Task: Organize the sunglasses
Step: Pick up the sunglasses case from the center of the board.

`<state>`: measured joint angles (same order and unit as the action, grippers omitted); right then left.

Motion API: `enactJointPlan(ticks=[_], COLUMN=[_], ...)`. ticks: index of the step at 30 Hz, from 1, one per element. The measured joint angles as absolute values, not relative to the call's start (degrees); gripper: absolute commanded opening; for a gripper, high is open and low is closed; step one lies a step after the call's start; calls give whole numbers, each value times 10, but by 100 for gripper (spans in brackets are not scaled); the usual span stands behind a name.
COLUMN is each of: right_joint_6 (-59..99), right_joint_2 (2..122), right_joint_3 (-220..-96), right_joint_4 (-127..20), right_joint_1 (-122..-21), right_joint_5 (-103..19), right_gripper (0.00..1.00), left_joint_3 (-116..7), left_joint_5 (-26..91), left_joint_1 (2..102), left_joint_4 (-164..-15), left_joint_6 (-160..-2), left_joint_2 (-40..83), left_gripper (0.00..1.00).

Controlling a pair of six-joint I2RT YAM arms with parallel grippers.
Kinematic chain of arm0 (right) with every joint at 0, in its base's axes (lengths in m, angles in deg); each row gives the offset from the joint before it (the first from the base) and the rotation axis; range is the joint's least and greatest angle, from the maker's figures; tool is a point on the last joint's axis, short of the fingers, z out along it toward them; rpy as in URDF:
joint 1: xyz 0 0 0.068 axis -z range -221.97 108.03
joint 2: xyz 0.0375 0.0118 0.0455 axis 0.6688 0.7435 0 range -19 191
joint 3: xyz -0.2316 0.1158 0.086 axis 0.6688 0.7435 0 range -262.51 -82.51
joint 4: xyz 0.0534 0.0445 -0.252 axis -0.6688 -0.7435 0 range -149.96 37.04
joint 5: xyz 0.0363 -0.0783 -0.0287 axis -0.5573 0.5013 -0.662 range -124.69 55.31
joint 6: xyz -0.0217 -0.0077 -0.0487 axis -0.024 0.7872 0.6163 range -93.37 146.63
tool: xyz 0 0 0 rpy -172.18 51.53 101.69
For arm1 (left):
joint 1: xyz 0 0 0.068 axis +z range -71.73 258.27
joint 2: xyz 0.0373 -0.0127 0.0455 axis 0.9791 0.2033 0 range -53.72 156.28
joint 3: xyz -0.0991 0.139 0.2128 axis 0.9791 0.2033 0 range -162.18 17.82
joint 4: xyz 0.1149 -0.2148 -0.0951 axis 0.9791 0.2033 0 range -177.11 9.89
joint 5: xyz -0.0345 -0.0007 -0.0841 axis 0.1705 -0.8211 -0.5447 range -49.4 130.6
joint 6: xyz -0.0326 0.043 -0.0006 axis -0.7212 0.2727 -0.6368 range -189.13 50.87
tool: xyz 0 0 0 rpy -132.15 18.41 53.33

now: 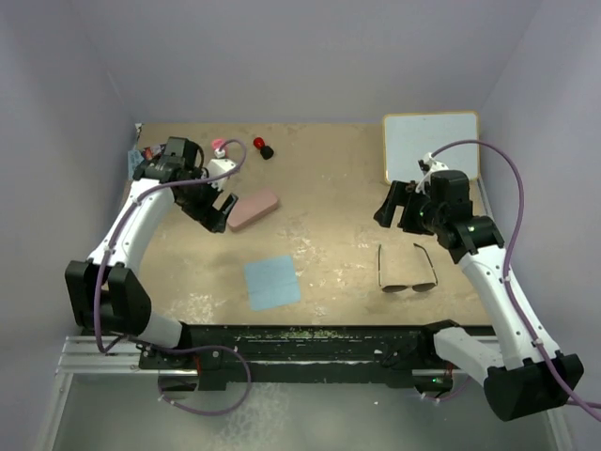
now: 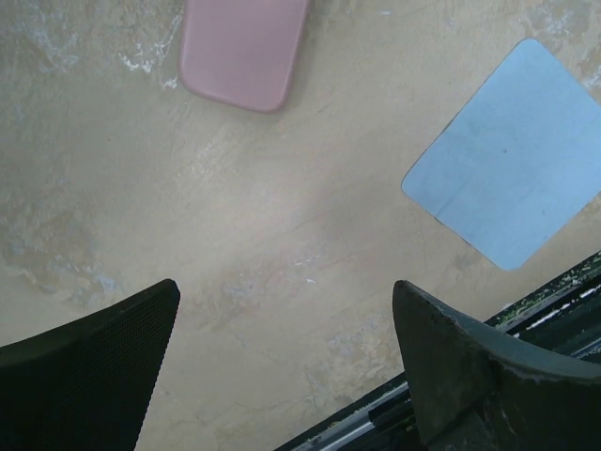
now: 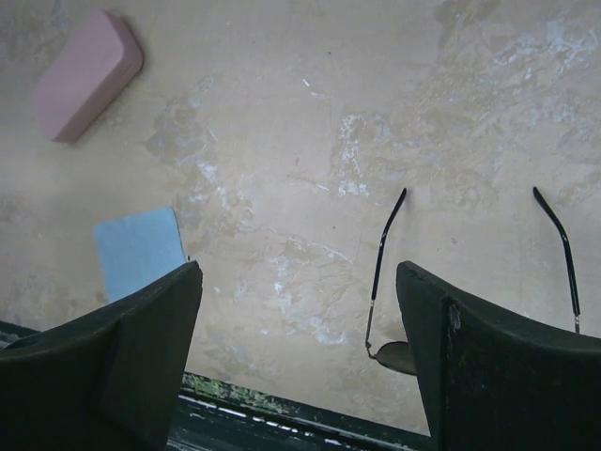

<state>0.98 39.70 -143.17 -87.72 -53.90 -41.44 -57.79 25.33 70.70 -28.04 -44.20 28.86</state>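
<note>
The sunglasses lie on the tan table at the front right, temple arms unfolded and pointing away from the front edge. In the right wrist view their two thin arms show, and one lens peeks out beside my right finger. My right gripper hovers open just behind them, nothing between its fingers. The pink case lies shut at the left-centre, and my left gripper stands open right beside its left end. In the left wrist view the case is ahead of the open fingers. The light-blue cloth lies flat near the front.
A white board lies at the back right corner. A red object and a pink-and-white one sit at the back left. The black rail runs along the table's front edge. Walls close in on three sides.
</note>
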Motion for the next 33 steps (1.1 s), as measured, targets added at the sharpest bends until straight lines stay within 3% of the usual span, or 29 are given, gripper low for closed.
enactJointPlan(ticks=[17, 33], right_joint_6=[13, 11], right_joint_2=[357, 356], right_joint_3=[-1398, -1361], right_joint_4=[-867, -860], right_joint_1=[-539, -539], right_joint_5=[-449, -489], right_gripper=[88, 88], left_joint_3=[-759, -854], left_joint_5=[249, 304], left_joint_1=[656, 618], left_joint_4=[-232, -209], left_joint_6=[-388, -321], left_joint_2=[527, 623], left_gripper=[96, 98])
